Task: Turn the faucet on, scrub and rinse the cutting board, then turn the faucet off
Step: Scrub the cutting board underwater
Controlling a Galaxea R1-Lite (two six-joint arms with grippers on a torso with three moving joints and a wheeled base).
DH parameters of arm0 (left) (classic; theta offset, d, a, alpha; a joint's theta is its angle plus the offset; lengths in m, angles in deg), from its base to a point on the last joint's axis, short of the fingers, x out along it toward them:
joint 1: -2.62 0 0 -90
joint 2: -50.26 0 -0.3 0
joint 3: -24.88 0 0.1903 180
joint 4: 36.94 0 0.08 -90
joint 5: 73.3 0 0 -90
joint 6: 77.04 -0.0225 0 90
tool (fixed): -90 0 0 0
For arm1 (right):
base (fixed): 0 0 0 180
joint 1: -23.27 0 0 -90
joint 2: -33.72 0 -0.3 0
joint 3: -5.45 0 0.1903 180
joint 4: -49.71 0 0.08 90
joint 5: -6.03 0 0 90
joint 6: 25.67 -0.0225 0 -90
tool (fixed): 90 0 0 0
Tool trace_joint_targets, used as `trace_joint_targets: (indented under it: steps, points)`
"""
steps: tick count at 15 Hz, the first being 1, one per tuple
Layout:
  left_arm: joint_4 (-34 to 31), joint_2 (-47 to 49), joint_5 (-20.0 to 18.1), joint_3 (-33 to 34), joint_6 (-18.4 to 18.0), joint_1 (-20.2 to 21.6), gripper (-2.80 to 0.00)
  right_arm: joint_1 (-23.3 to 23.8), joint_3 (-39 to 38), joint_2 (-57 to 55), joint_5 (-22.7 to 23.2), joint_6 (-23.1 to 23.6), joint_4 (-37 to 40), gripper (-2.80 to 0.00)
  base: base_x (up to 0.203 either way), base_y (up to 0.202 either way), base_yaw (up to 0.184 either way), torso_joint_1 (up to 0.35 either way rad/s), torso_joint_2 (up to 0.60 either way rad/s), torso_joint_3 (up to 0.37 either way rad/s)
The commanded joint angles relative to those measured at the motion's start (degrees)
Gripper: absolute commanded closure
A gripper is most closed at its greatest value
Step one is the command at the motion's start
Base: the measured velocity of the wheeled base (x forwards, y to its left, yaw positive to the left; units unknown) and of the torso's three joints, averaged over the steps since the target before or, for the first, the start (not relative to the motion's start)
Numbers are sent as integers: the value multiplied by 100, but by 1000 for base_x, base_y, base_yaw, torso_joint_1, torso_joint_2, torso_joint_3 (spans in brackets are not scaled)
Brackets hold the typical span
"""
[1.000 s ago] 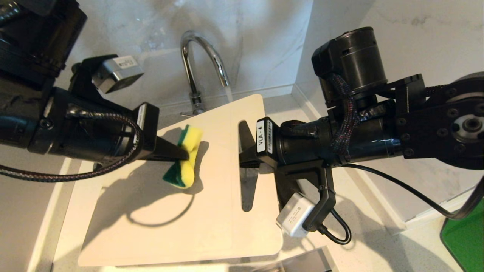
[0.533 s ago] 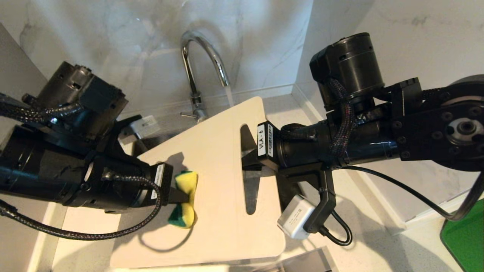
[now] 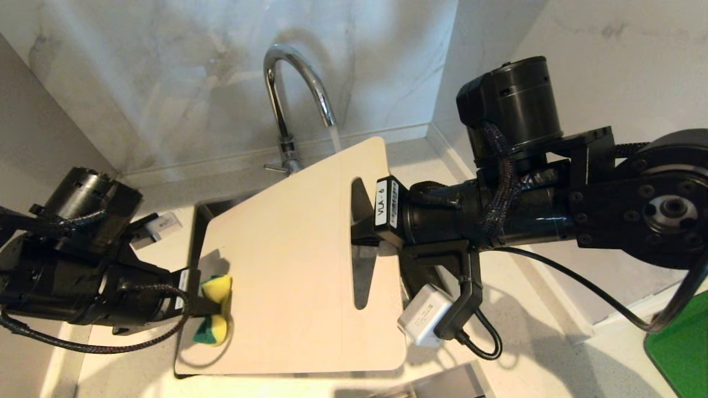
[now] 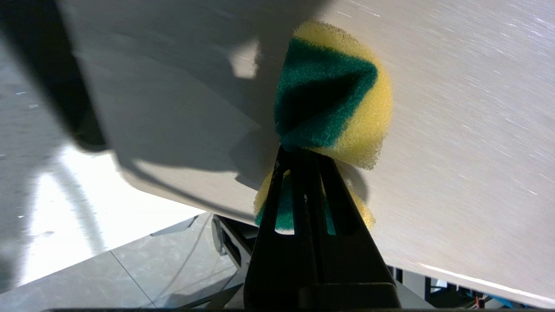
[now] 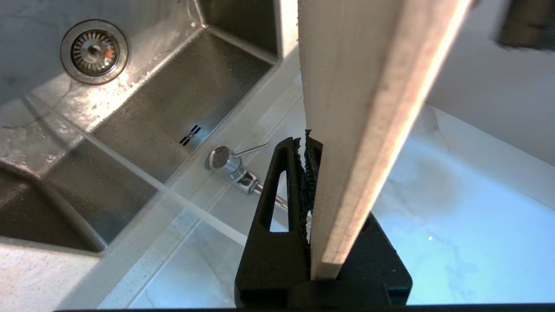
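Water runs from the faucet (image 3: 296, 91) onto the far corner of the cutting board (image 3: 293, 265), which hangs tilted over the sink (image 5: 182, 112). The right gripper (image 3: 362, 224) is clamped shut on the board's edge by the slot handle, the board's long axis stretching away from its fingers toward the left arm. The left gripper (image 3: 207, 309) is pinched tight on a yellow and green sponge (image 3: 215, 307), pressed on the board's near left corner. So the unscrubbed face lies straight ahead of those left fingers, toward the slot and the stream. Nothing blocks that sweep except the right gripper's fingers at the slot. The faucet's lever (image 5: 243, 151) sits beyond the board's far edge, nearer the right gripper.
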Motion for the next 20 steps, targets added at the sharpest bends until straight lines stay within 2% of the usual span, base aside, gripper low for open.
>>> trace_joint_targets:
  steps: [1, 3, 4, 6, 13, 16, 20]
  points:
    - [34, 3, -350, 233, -246, 769, 0, -3, -8, 39, 24, 82, 11, 0, 0, 0, 0, 0, 0, 0]
    - [49, 32, -682, 352, -662, 1421, 0, -3, -23, 65, 24, 82, 11, 0, 0, 0, 0, 0, 0, 0]
    - [70, 23, -804, 486, -1010, 1674, 0, -3, -43, 65, 24, 76, 11, 0, 0, 0, 0, 0, 0, 0]
    - [290, 24, -860, 662, -1348, 2074, 0, -3, -52, 65, 24, 73, 11, 0, 0, 0, 0, 0, 0, 0]
    - [415, -63, -887, 602, -1738, 2655, 0, 23, -87, 82, 24, 73, 2, 0, 0, 0, 0, 0, 0, 0]
    - [55, -316, -1138, -297, -1715, 2792, 0, 45, -165, 143, 24, 73, -7, 0, 0, 0, 0, 0, 0, 0]
    - [-1286, -381, -1465, -2393, -1704, 2961, 0, 190, -210, 214, 42, 73, -7, 0, 0, 0, 0, 0, 0, 0]
